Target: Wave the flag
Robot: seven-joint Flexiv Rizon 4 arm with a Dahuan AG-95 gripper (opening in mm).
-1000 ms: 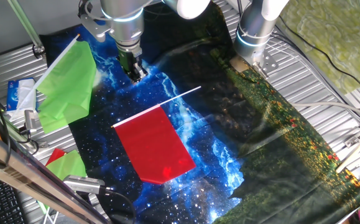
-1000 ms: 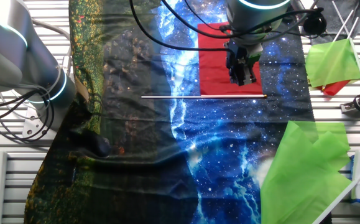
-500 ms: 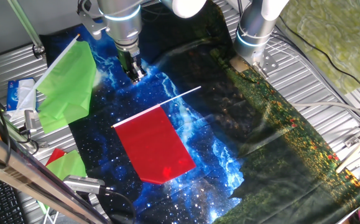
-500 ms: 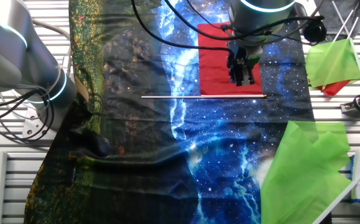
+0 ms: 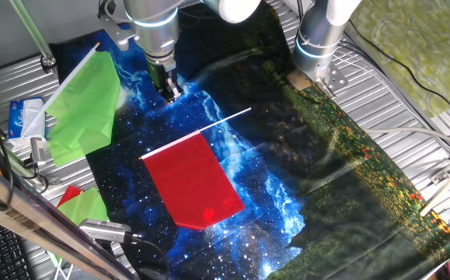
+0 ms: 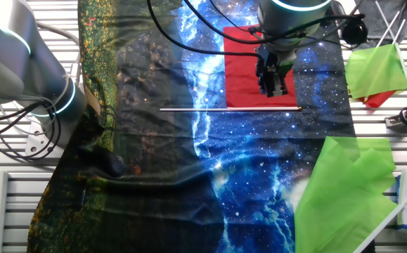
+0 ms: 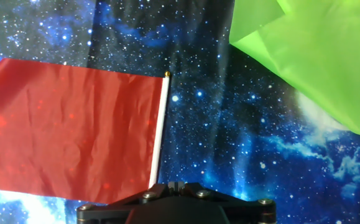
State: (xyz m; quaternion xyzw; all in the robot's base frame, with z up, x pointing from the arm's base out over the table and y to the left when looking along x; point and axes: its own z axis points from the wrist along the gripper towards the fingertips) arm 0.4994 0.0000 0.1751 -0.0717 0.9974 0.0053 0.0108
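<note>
Red sheet: the flag (image 5: pixel 193 180) lies flat on the galaxy-print cloth (image 5: pixel 256 194), its plain red rectangle spread out and its thin white stick (image 5: pixel 228 119) running along one edge and beyond it.
Flag versus end effector: in one fixed view the end effector (image 5: pixel 167 89) hangs above the cloth, apart from the flag, which lies beyond its tips toward the near edge of the counter (image 5: pixel 395 101). In the other fixed view the end effector (image 6: pixel 272 83) overlaps the red sheet (image 6: pixel 256 70) just beside the stick (image 6: pixel 210 109).
Hand view: the red sheet (image 7: pixel 68 130) fills the left side, the stick (image 7: pixel 160 130) runs up from the hand's housing, its tip ending on the starry cloth (image 7: pixel 229 143).
End effector state: fingers look close together with nothing between them; how far apart, I cannot tell.
Larger flag: light green (image 5: pixel 85 105), on the far side of the end effector from the red sheet.
Small flag: green and red (image 5: pixel 81 204), past the red sheet's corner.
Writing: no readable text on any flag.
</note>
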